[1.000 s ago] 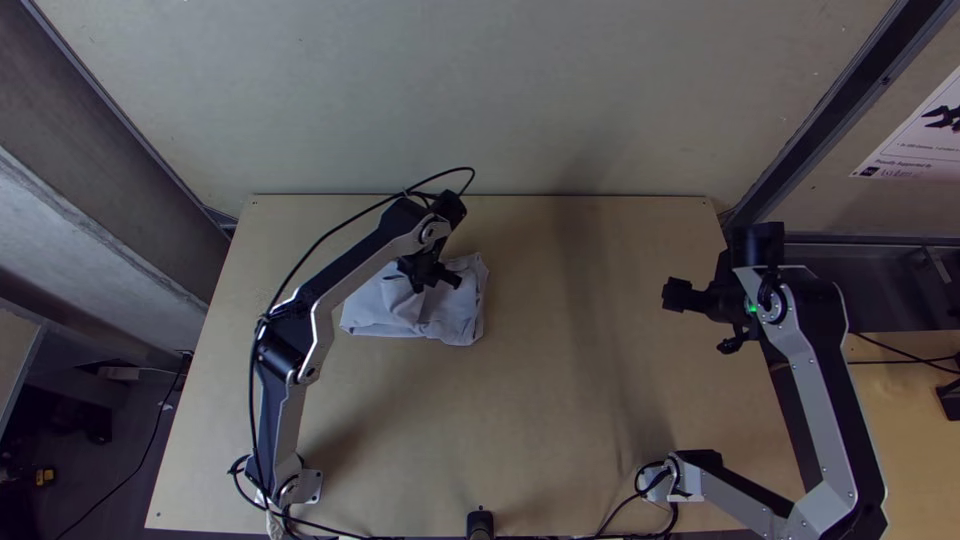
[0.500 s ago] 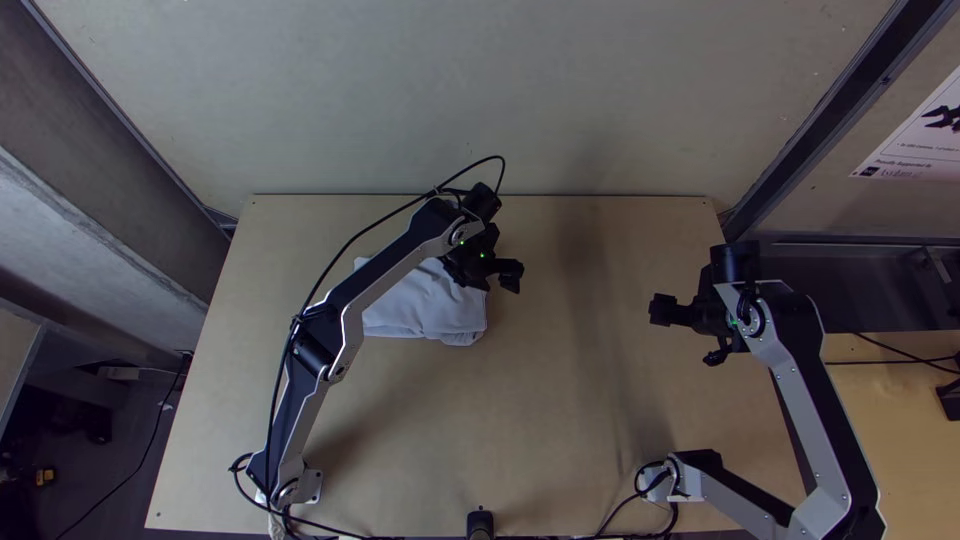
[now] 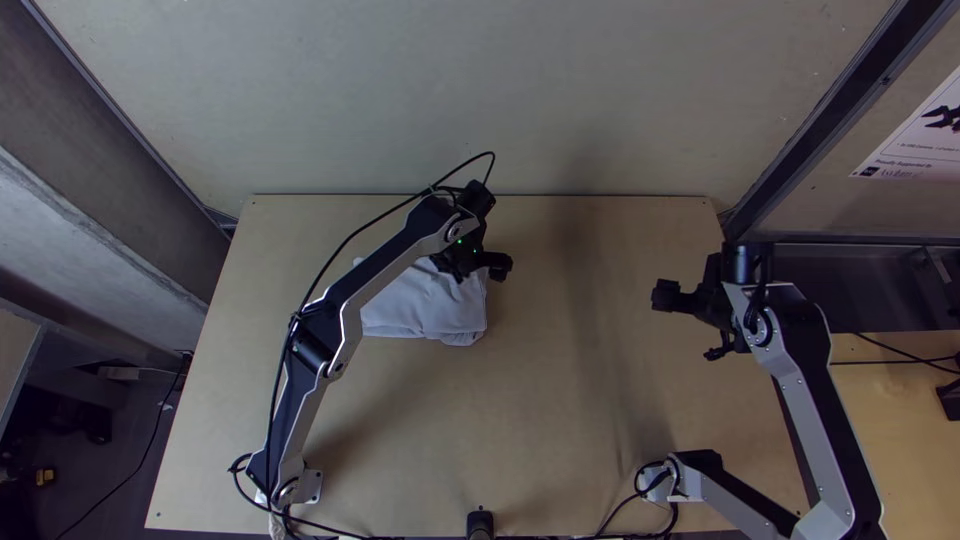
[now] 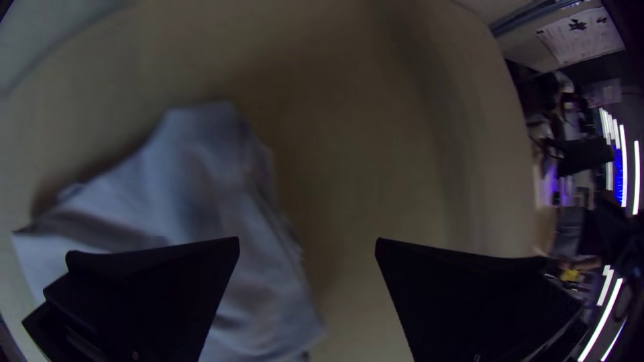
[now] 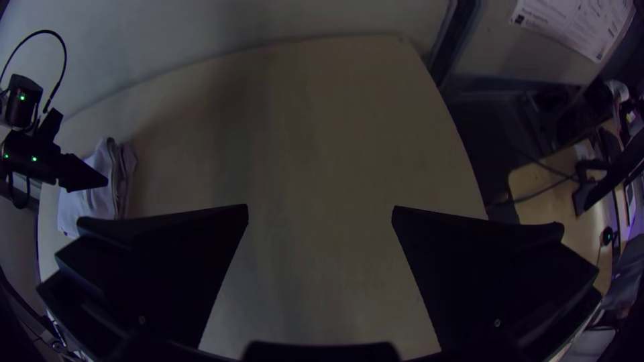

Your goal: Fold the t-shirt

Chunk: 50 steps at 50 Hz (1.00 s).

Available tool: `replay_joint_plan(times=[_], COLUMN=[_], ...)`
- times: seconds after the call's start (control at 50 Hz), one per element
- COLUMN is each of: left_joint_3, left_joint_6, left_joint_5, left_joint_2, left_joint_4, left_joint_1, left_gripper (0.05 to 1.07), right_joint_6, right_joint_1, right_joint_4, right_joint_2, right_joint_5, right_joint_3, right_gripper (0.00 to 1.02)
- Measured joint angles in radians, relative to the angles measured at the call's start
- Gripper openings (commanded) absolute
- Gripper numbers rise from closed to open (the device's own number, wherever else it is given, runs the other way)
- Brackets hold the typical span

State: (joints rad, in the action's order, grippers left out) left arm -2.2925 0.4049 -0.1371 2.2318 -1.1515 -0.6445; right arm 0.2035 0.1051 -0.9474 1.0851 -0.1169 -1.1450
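In the top view the pale t-shirt (image 3: 425, 305) lies as a compact folded bundle on the table's left half. Above its far right part is my left gripper (image 3: 482, 272). My right gripper (image 3: 684, 325) hangs over the table's right side, well apart from the cloth. The left wrist view has my left gripper (image 4: 307, 240) open, with the shirt (image 4: 201, 181) partly behind one finger and nothing held. My right gripper (image 5: 320, 206) is open over bare wood in the right wrist view; the shirt (image 5: 100, 194) and the left arm's gripper appear farther off.
The wooden table (image 3: 560, 420) extends in front of and to the right of the shirt. Behind its far edge stands a pale wall (image 3: 500, 90). A small black object (image 3: 480, 522) sits at the near edge between the arm bases, with cables running beside it.
The left gripper moved rightward over the cloth, then slightly back to the left, uncovering more of the shirt's middle. The right gripper shifted a little to the left, and its arm changed pose slightly.
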Motion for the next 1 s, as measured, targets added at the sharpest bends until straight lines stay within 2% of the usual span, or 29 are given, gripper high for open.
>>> replay_joint_plan(times=[0.16, 0.38, 0.74, 1.0], left_joint_3=[0.043, 0.065, 0.249, 0.604], left_joint_6=[-0.067, -0.170, -0.341, -0.448], left_joint_5=[0.146, 0.253, 0.270, 0.232], left_joint_2=[-0.133, -0.417, -0.797, -1.141], left_joint_4=[0.037, 0.048, 0.089, 0.222], left_joint_1=[-0.002, 0.060, 0.356, 0.580], left_gripper=[1.03, 1.03, 1.03, 1.03], right_joint_6=[-0.030, -0.048, -0.083, -0.101], right_joint_1=[-0.008, 0.000, 0.013, 0.013], right_joint_4=[0.037, 0.118, 0.227, 0.268], right_joint_2=[0.005, 0.040, 0.070, -0.034], right_joint_5=[0.000, 0.000, 0.000, 0.000], right_joint_3=[-0.068, -0.203, -0.478, -0.474], right_gripper=[0.98, 0.98, 0.98, 0.98])
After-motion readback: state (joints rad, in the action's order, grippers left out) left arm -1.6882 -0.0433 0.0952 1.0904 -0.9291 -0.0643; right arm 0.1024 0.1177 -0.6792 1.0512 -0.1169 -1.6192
